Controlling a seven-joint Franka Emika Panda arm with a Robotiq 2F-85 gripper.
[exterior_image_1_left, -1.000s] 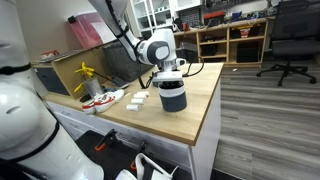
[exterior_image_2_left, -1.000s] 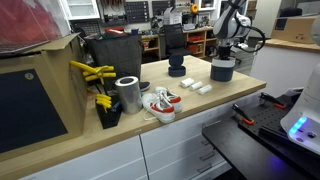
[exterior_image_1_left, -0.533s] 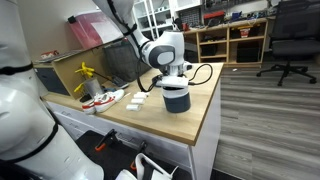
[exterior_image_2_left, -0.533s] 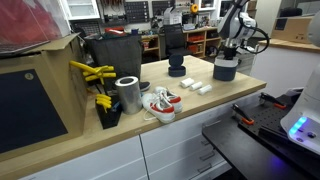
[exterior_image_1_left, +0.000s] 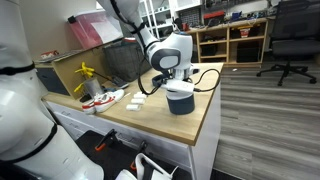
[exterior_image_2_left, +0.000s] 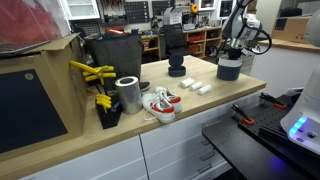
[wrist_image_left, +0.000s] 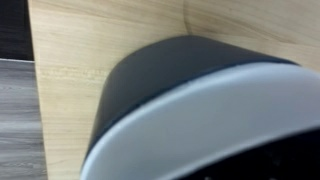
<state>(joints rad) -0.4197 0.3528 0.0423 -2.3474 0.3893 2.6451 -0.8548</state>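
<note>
Dark grey with a white rim, a round container (exterior_image_2_left: 230, 70) is seen at the far right end of the wooden countertop (exterior_image_2_left: 190, 108). The gripper (exterior_image_2_left: 232, 57) is lowered into its top and shut, though the fingertips themselves are hidden. Whether the container rests on the wood or is held just above it cannot be told. In the wrist view the picture is almost filled by its dark wall and pale rim, with wood grain behind. Small white blocks (exterior_image_2_left: 197, 88) are laid just left of it, and a pair of red-and-white shoes (exterior_image_2_left: 160, 103) and a metal can (exterior_image_2_left: 128, 94) are placed nearer, well apart from it.
</note>
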